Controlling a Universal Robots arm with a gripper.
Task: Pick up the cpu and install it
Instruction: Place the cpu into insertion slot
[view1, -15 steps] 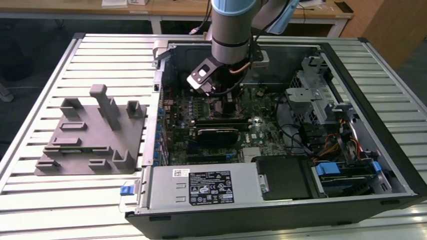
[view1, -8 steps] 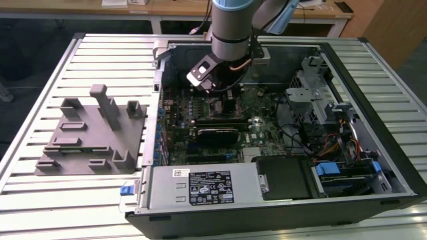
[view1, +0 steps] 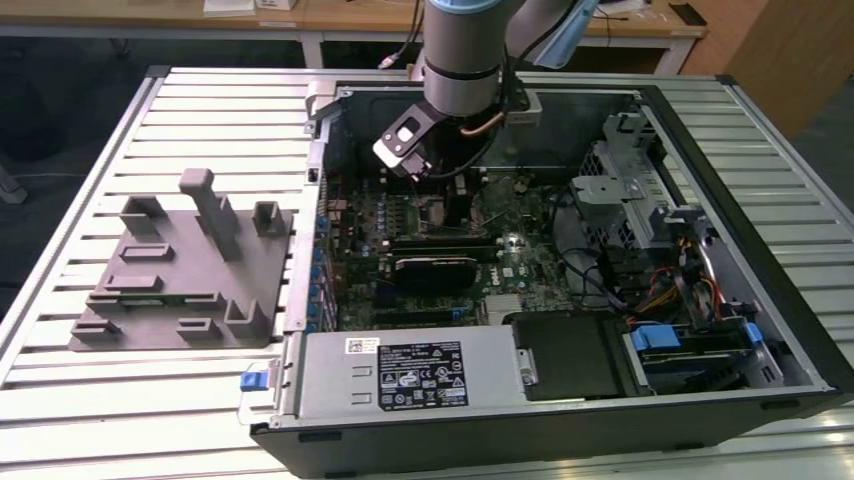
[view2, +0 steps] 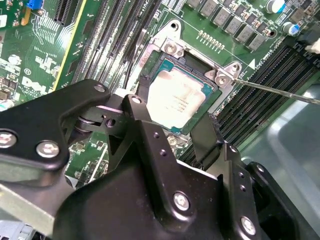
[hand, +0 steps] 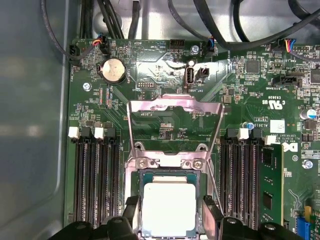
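First wrist view: fingers (hand: 212, 217) spread apart, straddling cpu (hand: 169, 210) (seated in mobo socket (hand: 165, 173))

slatted metal table (view1: 80, 400), wooden desks (view1: 360, 15) behind

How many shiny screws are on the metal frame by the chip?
2. One screw and another sit at the two ends of the socket frame edge beside the cpu. The gripper covers the opposite side, so more may be hidden.
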